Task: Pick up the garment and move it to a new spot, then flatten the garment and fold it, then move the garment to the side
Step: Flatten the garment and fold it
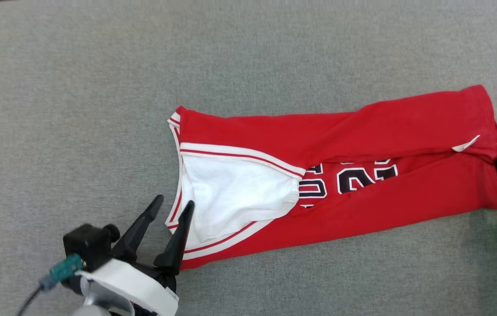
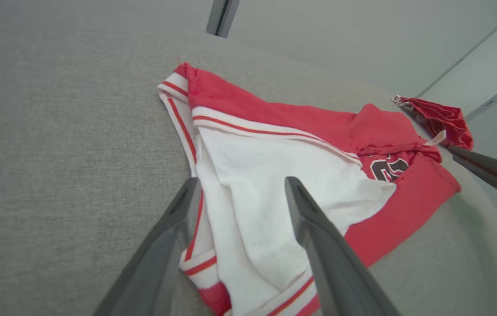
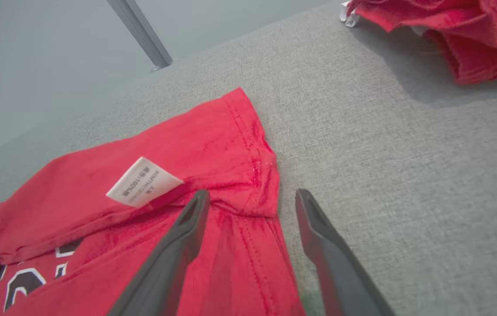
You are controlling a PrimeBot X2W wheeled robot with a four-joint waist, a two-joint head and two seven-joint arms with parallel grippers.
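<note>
Looking down at the grey desk, we've got the red garment laid out in a long band, running from the middle across to the right side, with one long edge folded over so the dark numbers only peek out beneath it. At its left end the white inside shows, bordered by red-and-white striped trim. The left end effector sits right at that end, fingers spread wide and gripping nothing: one finger lies along the striped edge, the other over the white cloth. Whether the tips actually press on the cloth is hard to call from these angles. Over on the far right, the right end effector is wide open too and has hold of nothing; one finger lies over the red hem just below the small white label, while the other is over bare desk just beside the hem. A second bundle of red cloth lies crumpled further along the desk, well apart from the garment.
</note>
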